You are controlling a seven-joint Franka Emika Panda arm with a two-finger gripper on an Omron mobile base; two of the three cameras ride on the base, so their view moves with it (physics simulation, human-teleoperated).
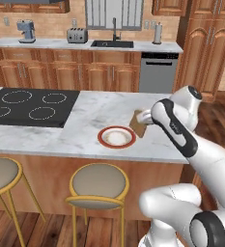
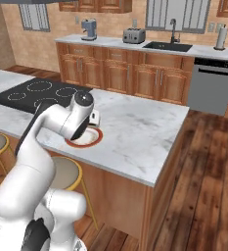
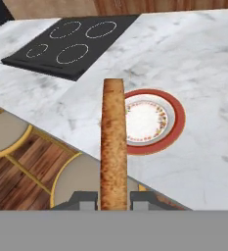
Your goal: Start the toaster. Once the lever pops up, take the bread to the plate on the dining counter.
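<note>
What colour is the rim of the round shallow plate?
Reddish-brown rim, clearest in the hand view.

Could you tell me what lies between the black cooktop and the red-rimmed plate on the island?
Only bare white-grey marble separates the black four-ring cooktop from the round red-rimmed plate, seen in the left base view.

We saw rough, matt brown crust on the bread (image 3: 113,147), a glossy glazed plate (image 3: 176,117), and a polished veined-marble countertop.
</note>
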